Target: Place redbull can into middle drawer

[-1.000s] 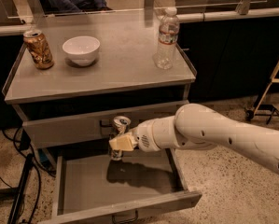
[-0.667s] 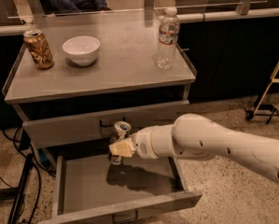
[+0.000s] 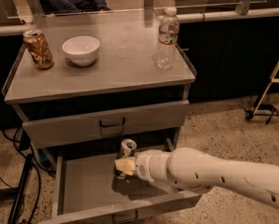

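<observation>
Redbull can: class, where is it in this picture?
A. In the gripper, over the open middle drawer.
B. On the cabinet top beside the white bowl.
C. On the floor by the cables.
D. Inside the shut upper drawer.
A: the gripper holds the redbull can over the pulled-out middle drawer, below the cabinet top.

Gripper (image 3: 124, 166), clamped on redbull can (image 3: 128, 147), lowered from beside the upper drawer's handle (image 3: 112, 123) down into the open middle drawer (image 3: 85, 186).

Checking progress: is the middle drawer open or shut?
Open: middle drawer pulled out, tray exposed; tool holds redbull can over it.
</observation>
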You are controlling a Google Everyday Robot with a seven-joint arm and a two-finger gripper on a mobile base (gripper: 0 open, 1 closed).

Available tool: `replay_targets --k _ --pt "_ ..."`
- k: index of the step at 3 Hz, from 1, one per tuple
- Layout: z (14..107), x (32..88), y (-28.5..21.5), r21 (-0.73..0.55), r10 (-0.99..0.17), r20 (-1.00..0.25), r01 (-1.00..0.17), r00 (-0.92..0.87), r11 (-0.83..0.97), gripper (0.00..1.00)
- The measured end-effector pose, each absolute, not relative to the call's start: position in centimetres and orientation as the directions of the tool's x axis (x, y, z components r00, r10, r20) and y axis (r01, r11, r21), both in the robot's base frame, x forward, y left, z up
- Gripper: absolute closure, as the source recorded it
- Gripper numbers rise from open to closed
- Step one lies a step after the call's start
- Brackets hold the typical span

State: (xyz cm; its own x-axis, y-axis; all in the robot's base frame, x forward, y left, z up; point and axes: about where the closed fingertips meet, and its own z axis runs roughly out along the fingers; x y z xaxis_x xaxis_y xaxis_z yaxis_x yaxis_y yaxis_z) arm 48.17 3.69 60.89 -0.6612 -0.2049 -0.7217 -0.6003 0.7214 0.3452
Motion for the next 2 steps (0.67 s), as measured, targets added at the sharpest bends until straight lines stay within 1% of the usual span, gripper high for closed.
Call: replay_targets --k 1,2 --pt "57.31 48.49 3.22 0.360 -0.147 -0.707 -0.531 -0.691 0.767 1.00" --pt "57.29 48.49 3.22 0.360 -0.147 -0.707 -0.531 -0.692 0.767 1.00"
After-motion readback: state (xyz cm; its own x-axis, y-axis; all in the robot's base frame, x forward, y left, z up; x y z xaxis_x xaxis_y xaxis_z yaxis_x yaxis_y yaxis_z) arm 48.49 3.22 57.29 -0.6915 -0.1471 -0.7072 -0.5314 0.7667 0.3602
